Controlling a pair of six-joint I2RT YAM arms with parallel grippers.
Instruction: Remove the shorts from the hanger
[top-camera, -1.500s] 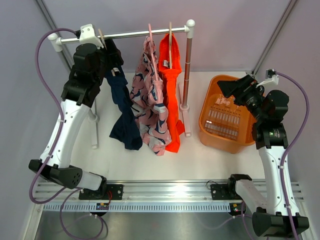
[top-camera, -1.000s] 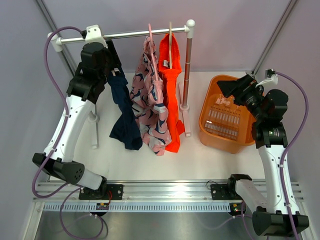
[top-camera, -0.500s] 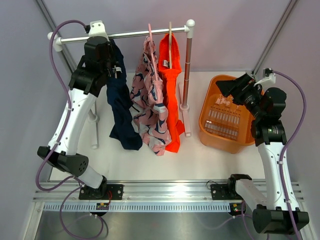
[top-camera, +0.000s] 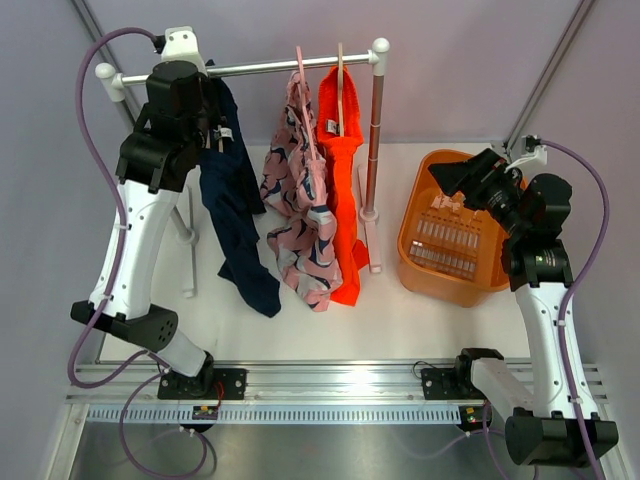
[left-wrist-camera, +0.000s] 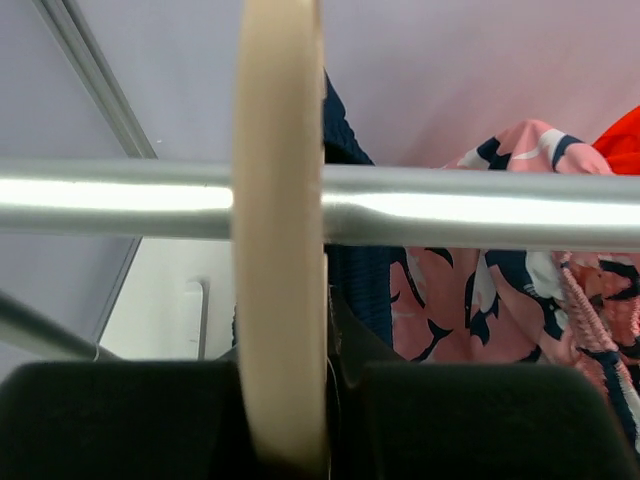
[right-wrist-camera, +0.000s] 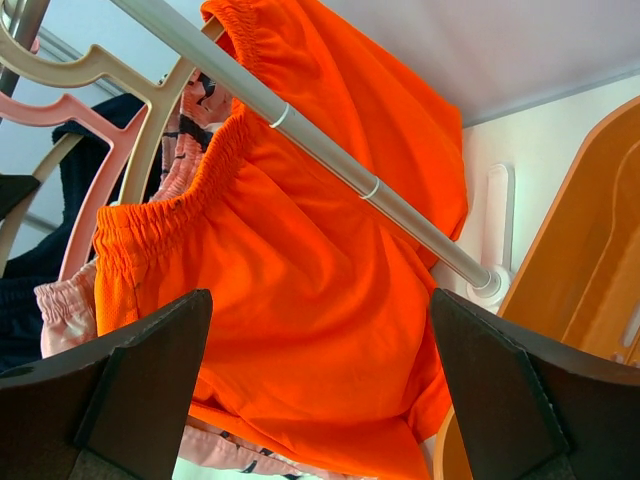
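Left end effector (left-wrist-camera: 300, 405), open a second ago, is now clenching the hanger (left-wrist-camera: 278, 250) of the navy shorts (top-camera: 235, 215) on the rail (top-camera: 275, 68), shifting them leftward; right end effector (top-camera: 448, 177) is hovering, released, by the basket (top-camera: 418, 262).

A white table (top-camera: 400, 310) carries everything. Directly beneath the right gripper (top-camera: 452, 176) an orange slotted plastic basket (top-camera: 412, 250) sits on it. To that gripper's left stands a clothes rack, its long white foot bar (top-camera: 376, 258) lying flat on the table. A copper-coloured upright (top-camera: 374, 150) rises from there to a silver metal rail (top-camera: 265, 69). The left gripper (left-wrist-camera: 290, 420) is right under the rail's left end, where a cream hanger (left-wrist-camera: 278, 200) hooks over the rail. Farther along the rail to this gripper's right, a pink hanger (top-camera: 300, 75) and a pale wooden hanger (top-camera: 341, 75) hang close together.
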